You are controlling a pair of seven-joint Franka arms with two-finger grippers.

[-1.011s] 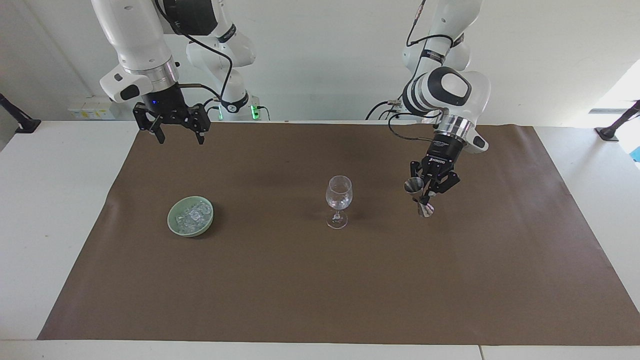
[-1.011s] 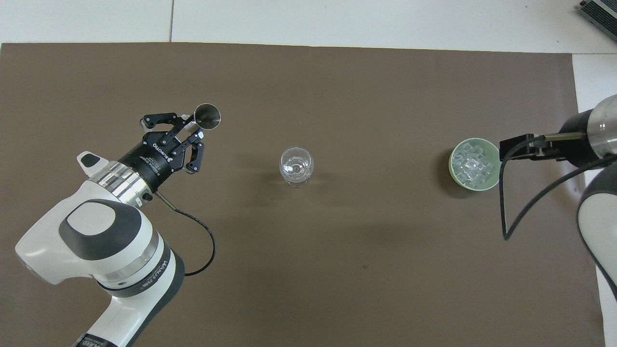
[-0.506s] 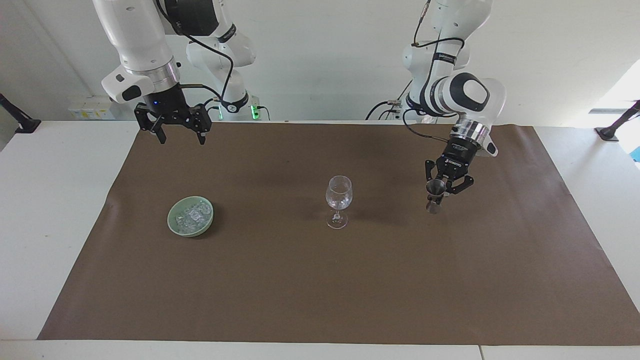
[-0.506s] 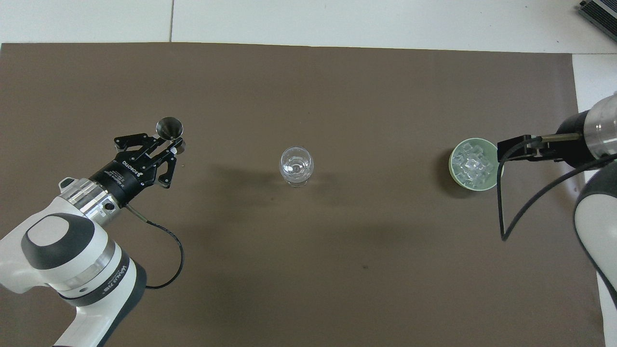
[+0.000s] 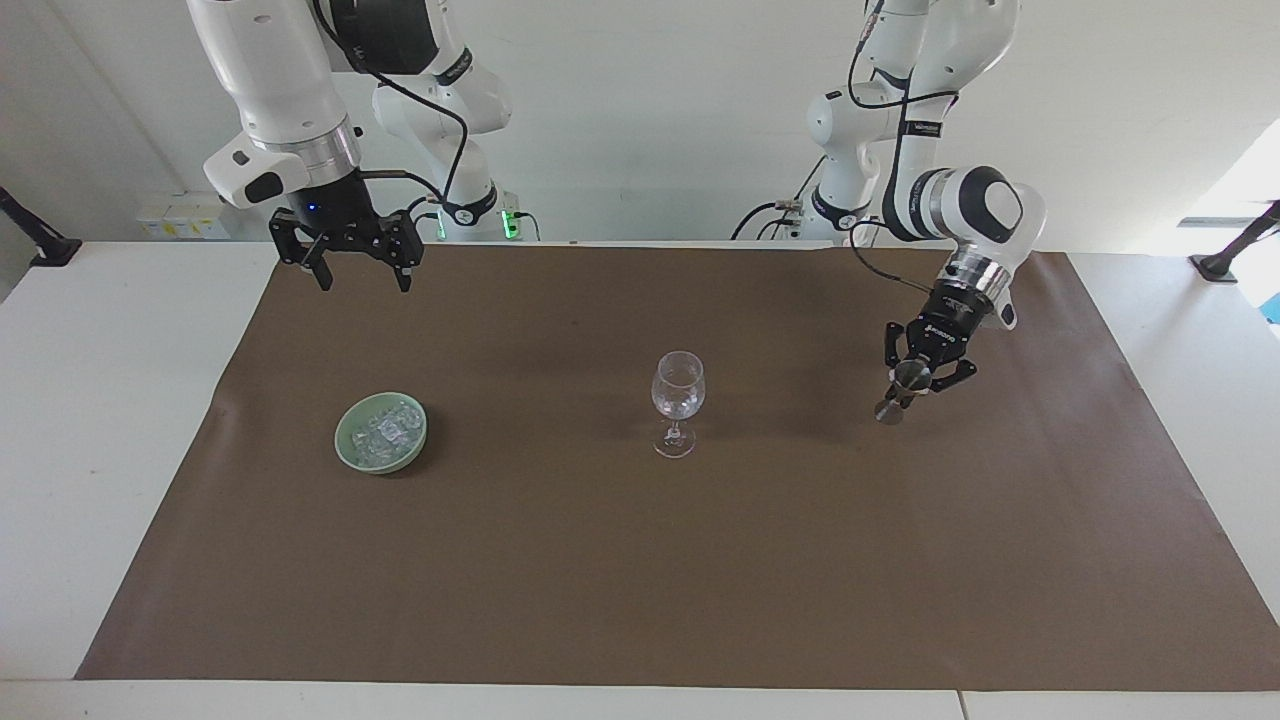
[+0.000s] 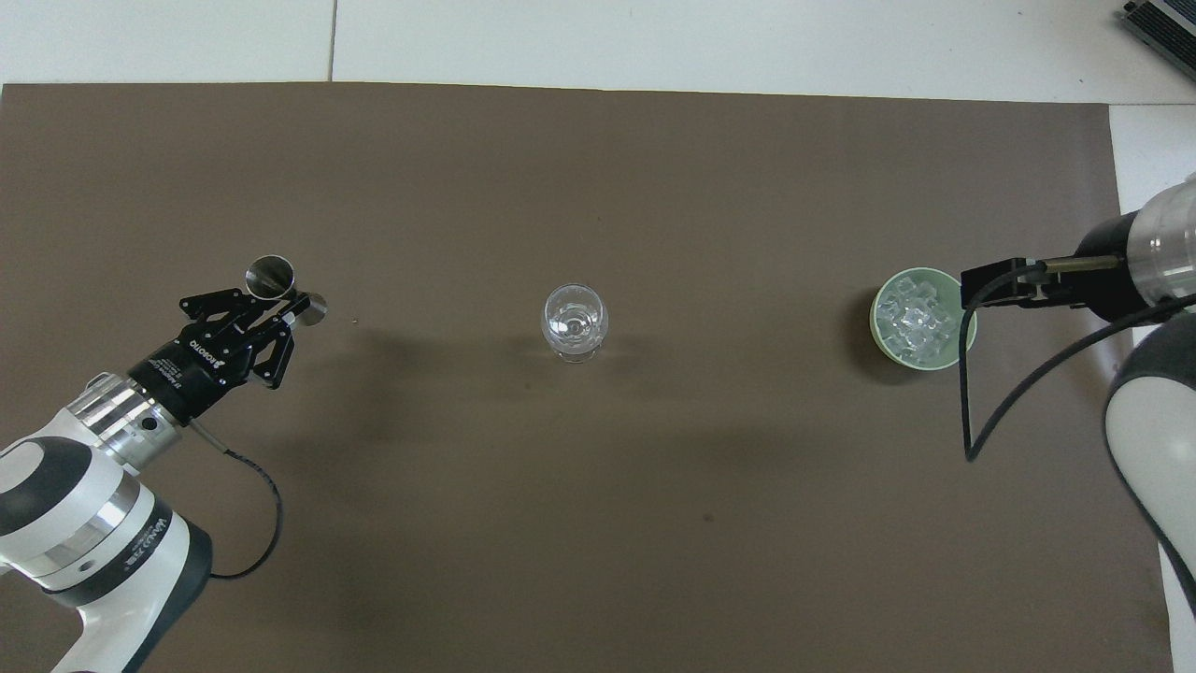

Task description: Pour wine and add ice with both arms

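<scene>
In the middle of the brown mat (image 5: pixel 640 560) stands the wine glass (image 5: pixel 678 402), upright, with open mat all around it. Toward the right arm's end of the table from the glass, and well apart from it, sits a green bowl (image 5: pixel 349 447) with the ice (image 5: pixel 388 430) piled inside. Toward the left arm's end from the glass, also well apart, the left gripper (image 5: pixel 908 385) hangs well above the mat. Its fingers are pinched tight on the thin waist of a small metal cup (image 5: pixel 900 388), which is tilted, with its lower end well clear of the mat. The right gripper (image 5: pixel 358 276) waits up in the air over the mat near the green bowl, toward the right arm's end from the glass. Its fingers are spread wide and hold nothing. The mat is bare between the glass and its edge away from the robots. White table (image 5: pixel 90 420) shows past both ends of the mat.
</scene>
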